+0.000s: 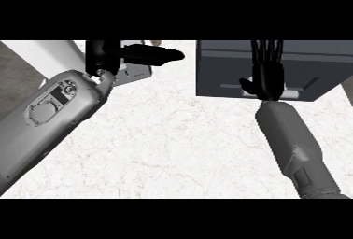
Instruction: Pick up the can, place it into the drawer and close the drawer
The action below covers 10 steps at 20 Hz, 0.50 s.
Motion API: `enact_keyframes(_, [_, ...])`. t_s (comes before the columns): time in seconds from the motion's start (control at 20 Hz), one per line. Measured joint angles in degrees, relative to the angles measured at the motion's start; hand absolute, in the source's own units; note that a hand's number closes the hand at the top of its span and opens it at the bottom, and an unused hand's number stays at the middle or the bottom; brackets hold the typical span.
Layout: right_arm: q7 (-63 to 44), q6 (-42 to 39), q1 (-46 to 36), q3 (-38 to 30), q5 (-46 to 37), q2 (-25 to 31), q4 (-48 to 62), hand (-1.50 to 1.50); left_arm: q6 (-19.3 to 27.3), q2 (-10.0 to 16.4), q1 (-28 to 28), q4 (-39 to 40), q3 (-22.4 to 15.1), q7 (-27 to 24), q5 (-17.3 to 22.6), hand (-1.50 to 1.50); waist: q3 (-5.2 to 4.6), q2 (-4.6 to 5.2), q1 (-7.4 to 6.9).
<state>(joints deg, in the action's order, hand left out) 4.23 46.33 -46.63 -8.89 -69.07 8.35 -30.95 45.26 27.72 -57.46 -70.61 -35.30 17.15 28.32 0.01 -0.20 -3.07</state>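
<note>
Counter [172, 149]: pale marble, takes up most of the view. It is bare between the two sets of fingers, so nothing is waiting there to be picked up.

L forearm [48, 121]: big and grey, comes in from the lower-left corner and angles up toward the far-left edge.

Drawer [310, 60]: dark grey unit at the far right, lying under and around the R fingers. Can't tell if it's fully shut or a bit out. No open cavity shows.

R forearm [296, 149]: runs straight up to the drawer, prob. lined up so a push goes square into the front.

R hand [267, 77]: fingers [267, 51] straight and held together, pointing away from the robot and laid over the drawer. Thumb sticks out to the side. It holds nothing. Flat fingers fit a push, not a grab, so I'd judge this is the closing step.

L hand [103, 53]: fingers [151, 55] about straight, pointing across toward the drawer. Nothing is seen in them. Prob. parked out of the way.

Handle [291, 94]: pale bar at the heel of the R hand, partly hidden by the wrist.

Grey piece [134, 72]: just below the L fingers. Looks like a separate box-like object on the counter, but not sure.

Tan speck [157, 43]: just past the L fingers at the far edge, too small to ID.

Can: not plainly in view. It isn't in either set of fingers or on the counter between them. My guess is it's already inside the drawer, w/ only the shutting left, but that can't be confirmed.
</note>
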Motion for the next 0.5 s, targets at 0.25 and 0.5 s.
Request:
enact_keyframes(0.25, [-0.07,-1.81,-7.25,-1.21,-0.25,2.22,6.41,-1.50,-1.04,1.34,3.02,-2.37,0.69,-0.65,-0.44,-1.50,-0.06,0.86,-1.20])
enact_keyframes(0.5, [0.76,-2.36,-11.24,-2.38,-0.03,3.25,11.71,-1.50,-1.57,2.06,6.70,-4.95,1.00,-1.73,-1.17,-1.50,-0.08,1.19,-1.35])
